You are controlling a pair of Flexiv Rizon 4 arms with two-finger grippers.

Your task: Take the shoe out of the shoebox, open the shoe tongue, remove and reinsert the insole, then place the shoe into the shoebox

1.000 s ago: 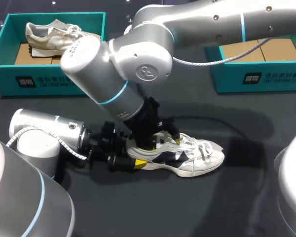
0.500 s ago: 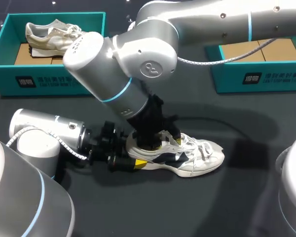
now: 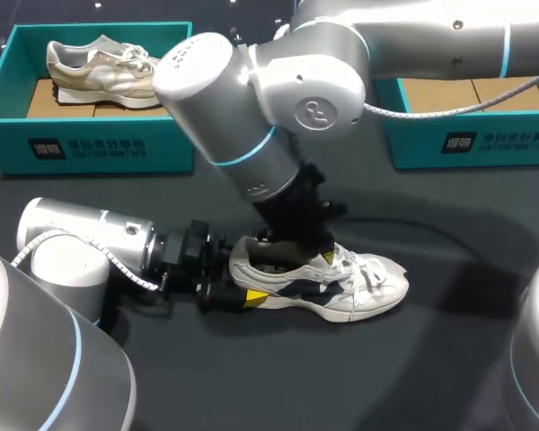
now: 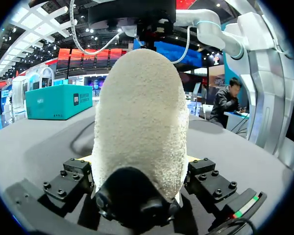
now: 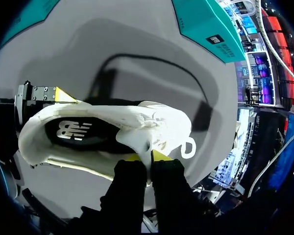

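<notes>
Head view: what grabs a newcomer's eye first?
A white sneaker stands on its sole mid-table with both grippers on it. The left gripper clamps its heel, and the right gripper, coming down from above, pinches the tongue. A second shoe sits in the teal box at the far left.

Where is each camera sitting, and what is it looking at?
Head view: above and behind, looking down; left claw and right claw meet on the shoe.
Left wrist view: on the left wrist, facing the shoe's heel; its claw grips it.
Right wrist view: on the right wrist, looking into the shoe; its claw pinches the tongue.
All share the shoe.
</notes>
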